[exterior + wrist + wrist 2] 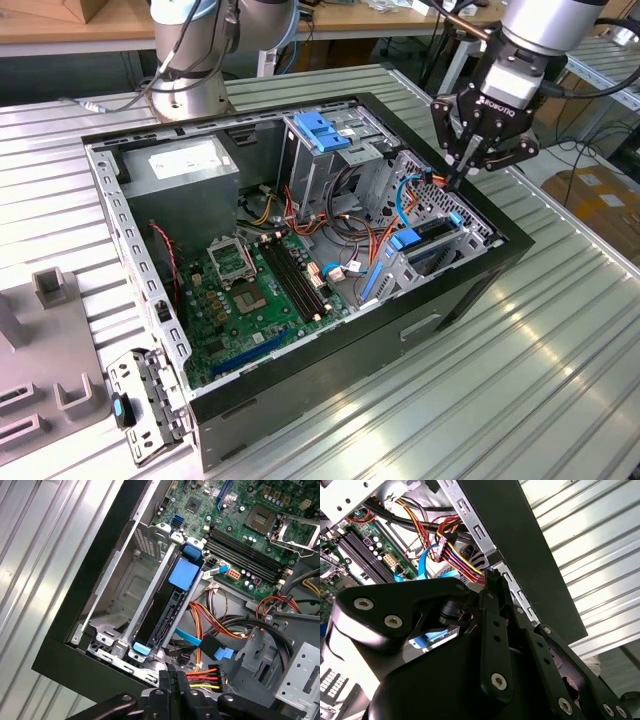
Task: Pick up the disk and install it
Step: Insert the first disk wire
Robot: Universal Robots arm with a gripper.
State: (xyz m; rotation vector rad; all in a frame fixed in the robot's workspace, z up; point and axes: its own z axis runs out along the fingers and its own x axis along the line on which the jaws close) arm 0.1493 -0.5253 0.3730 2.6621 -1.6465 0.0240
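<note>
Ribbed table (560, 330); disk (161, 607) in bay.

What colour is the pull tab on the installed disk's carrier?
Blue, clearest in the first wrist view: the blue plastic pull tab on the black slotted disk.

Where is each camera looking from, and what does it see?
Exterior view: off the arm, above the table, looking down at the open computer case, the arm and its gripper.
First wrist view: rides on the arm, looking into the case at the disk standing in its bay.
Second wrist view: rides on the arm, looking past the gripper's black links at cables.
All three share the green motherboard.
</note>
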